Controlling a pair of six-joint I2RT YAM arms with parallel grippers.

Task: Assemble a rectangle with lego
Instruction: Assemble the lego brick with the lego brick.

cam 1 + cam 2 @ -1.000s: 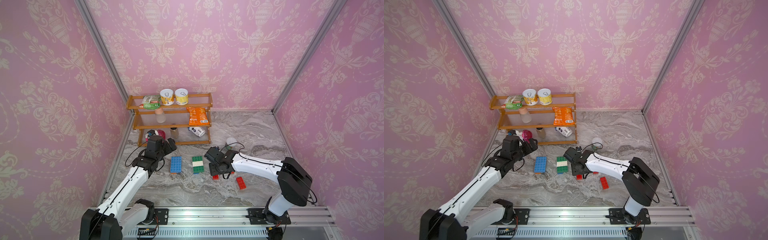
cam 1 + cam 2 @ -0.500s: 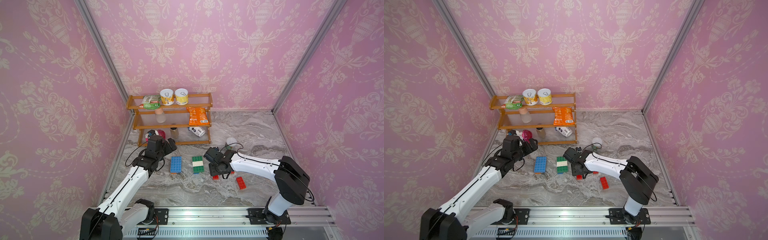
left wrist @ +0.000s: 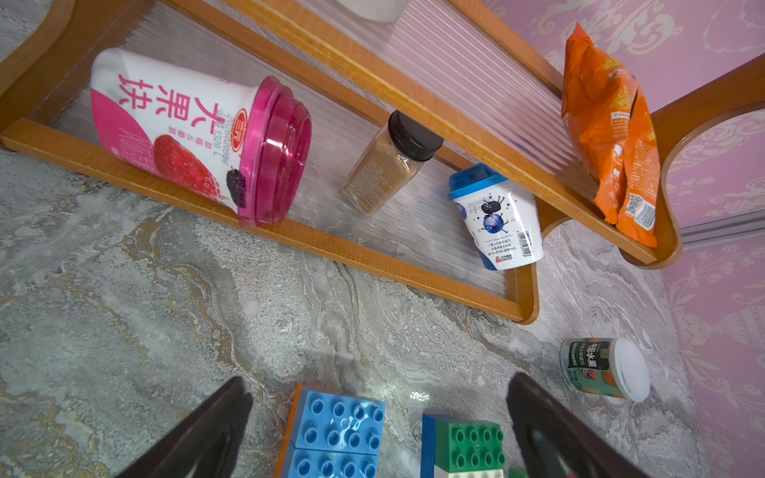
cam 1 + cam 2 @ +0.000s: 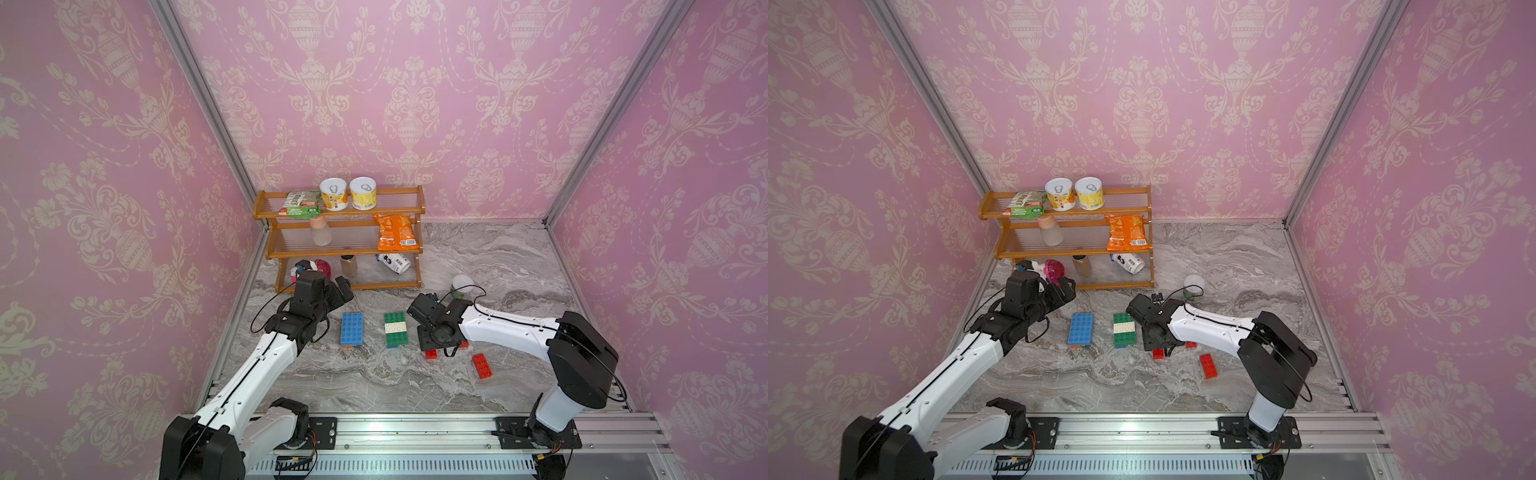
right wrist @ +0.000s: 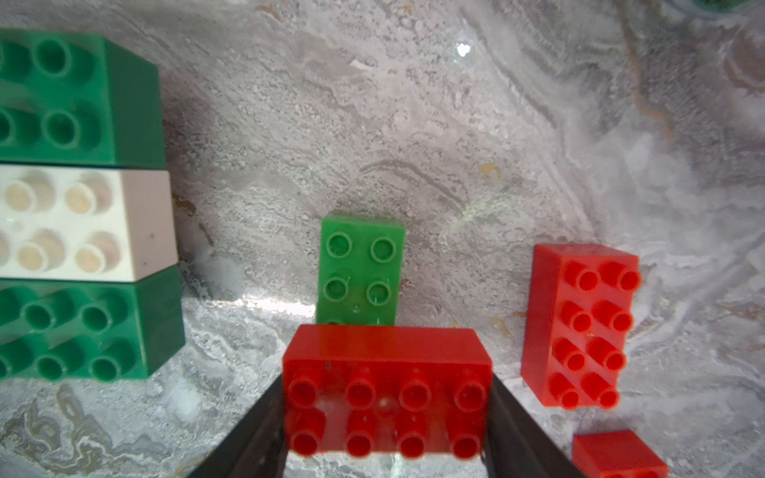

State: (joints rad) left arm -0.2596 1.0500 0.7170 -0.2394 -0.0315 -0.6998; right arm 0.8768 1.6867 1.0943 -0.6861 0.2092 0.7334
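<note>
The right hand (image 5: 387, 434) is clamping a red brick (image 5: 387, 372) by its short ends at the lower middle of the right wrist view, with a small green brick (image 5: 360, 269) lying just beyond it on the marble desk (image 5: 414, 124). In both top views the red brick is showing just lower right of the green-and-white block (image 4: 395, 330) near the frame's centre, with the blue block (image 4: 351, 328) lying further left. The left hand (image 4: 338, 291) is hanging with its fingers wide apart, gripping nothing, upper left of the blue block.

The pink-lidded cup (image 3: 186, 136) reads "1320 L" beside Chinese characters.
</note>
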